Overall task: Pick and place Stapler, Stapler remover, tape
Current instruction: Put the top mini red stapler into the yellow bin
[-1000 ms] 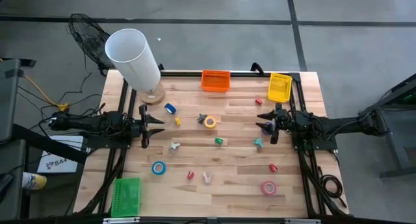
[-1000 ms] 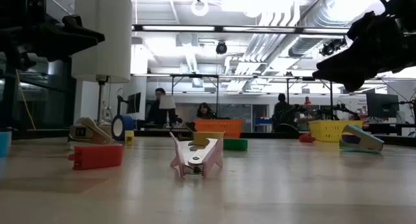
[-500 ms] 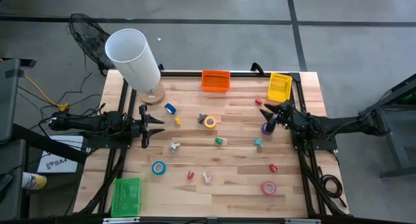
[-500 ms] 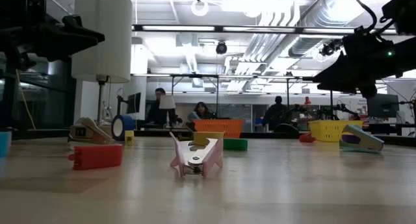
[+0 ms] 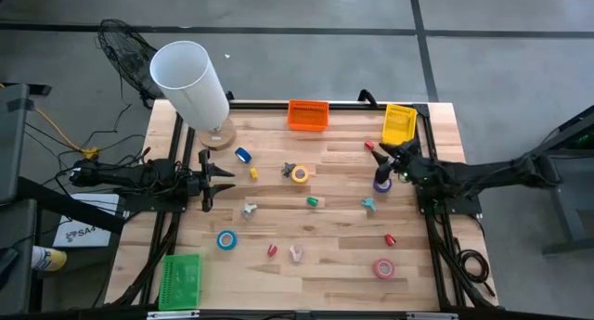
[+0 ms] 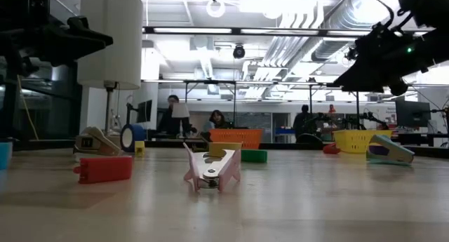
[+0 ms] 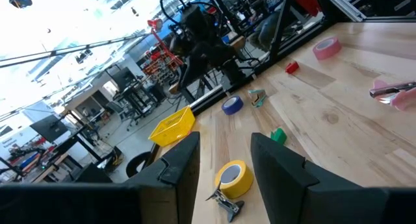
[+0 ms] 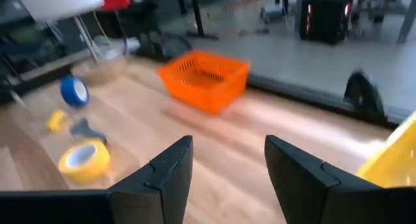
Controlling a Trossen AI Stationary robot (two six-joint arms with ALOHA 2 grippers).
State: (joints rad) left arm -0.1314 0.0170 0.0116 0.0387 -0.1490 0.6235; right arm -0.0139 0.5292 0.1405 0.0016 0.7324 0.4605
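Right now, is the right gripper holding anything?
No: in the right wrist view the right gripper has its fingers apart with only bare table between them, the orange basket lying ahead.

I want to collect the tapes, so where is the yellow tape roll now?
In the high view the yellow tape roll lies flat near the table's middle, toward the far edge, below the orange basket, with a small dark clip touching its left side.
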